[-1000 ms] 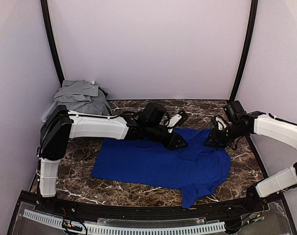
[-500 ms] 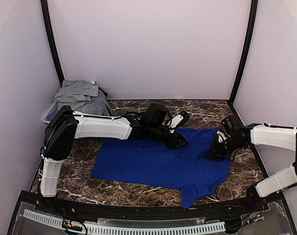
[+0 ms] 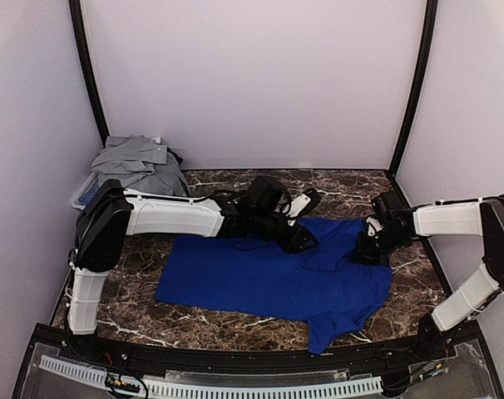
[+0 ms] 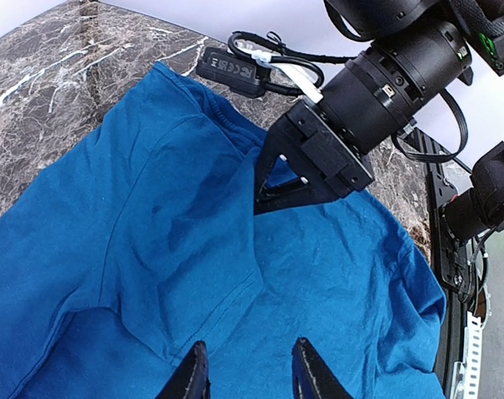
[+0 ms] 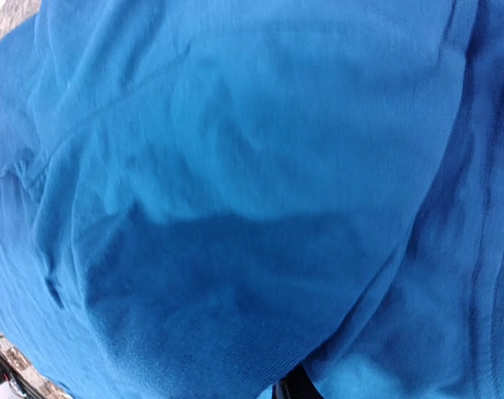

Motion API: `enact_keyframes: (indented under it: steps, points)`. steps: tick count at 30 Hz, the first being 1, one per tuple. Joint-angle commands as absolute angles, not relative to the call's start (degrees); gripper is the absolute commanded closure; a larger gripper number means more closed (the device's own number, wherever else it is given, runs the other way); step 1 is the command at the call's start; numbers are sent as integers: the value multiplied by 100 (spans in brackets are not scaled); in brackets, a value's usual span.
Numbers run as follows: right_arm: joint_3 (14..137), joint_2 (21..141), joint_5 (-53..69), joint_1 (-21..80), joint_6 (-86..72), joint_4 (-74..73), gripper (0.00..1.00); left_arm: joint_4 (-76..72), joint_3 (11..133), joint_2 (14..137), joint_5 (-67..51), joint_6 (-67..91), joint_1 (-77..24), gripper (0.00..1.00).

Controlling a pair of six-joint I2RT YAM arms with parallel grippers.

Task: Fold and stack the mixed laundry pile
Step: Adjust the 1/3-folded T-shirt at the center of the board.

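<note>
Brimming basket, seemingly grey shirts

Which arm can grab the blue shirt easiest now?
Probably the right arm: its jaws are down on the blue shirt near its right edge. The left arm holds its jaws open over it.

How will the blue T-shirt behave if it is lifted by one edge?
Probably floppy: the blue T-shirt lies flat with soft wrinkles, so it would likely drape and sag. Its thin knit suggests it is light. Pushed, it may bunch up rather than slide on the marble table.
</note>
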State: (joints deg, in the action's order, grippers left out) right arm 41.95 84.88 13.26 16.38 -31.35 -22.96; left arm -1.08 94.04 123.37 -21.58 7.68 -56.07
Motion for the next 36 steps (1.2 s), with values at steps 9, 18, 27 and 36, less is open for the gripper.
enact_keyframes:
  steps: [9, 18, 27, 36]
  points:
    - [4681, 9042, 1050, 1534, -2746, -2129, 79, -35, 9474, 12107, -2061, 706, -5535, 67]
    - [4692, 8992, 767, 1538, -2777, -2312, 81, 79, 9483, 12082, -2033, 715, -5511, 67]
    - [4726, 9068, 1124, 1539, -2702, -2312, 95, 80, 9391, 12002, -1966, 720, -5434, 67]
    - [4533, 8247, 1303, 1546, -2920, -2586, 100, -138, 9052, 11691, -1949, 881, -5176, 67]
